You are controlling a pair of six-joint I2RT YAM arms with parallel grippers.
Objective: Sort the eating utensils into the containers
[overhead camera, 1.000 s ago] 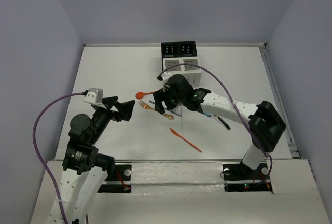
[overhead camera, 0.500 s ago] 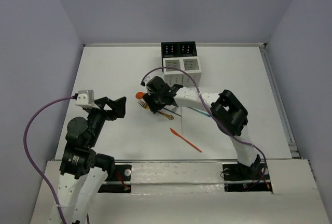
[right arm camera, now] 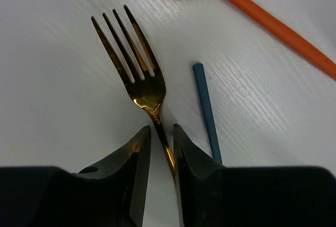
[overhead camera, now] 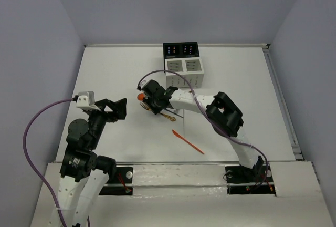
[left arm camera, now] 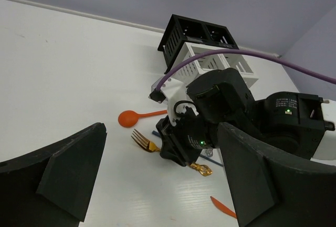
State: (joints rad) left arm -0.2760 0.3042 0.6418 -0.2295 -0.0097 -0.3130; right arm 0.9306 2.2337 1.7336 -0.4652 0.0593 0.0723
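Right fingers (right arm camera: 143,143) are down at the white surface (overhead camera: 115,74), straddling the neck of the gold metal fork (right arm camera: 140,88) just behind its head. The gap is very narrow and the handle runs between the two of them. A sliver of surface shows beside the handle, so I can't tell if it's pinched or only bracketed. Fork lies flat, tines pointing away from the fingertips.

Dark blue thin stick (right arm camera: 206,111) lies just beside the fork handle, outside the right-hand finger in the wrist view, not between the fingers. Orange plastic spoon (right arm camera: 252,9) lies past the tines, apart from the fork. Slim orange knife (overhead camera: 187,142) lies flat on the base side of the right fingers, well apart.

Block of perforated holders (overhead camera: 184,66), black pair behind white pair, stands on the far side of the right fingers, not touching them.

Left fingers (overhead camera: 121,109) are off to the left of the fork, apart from it. They are spread wide, released, pointing toward the right fingers.
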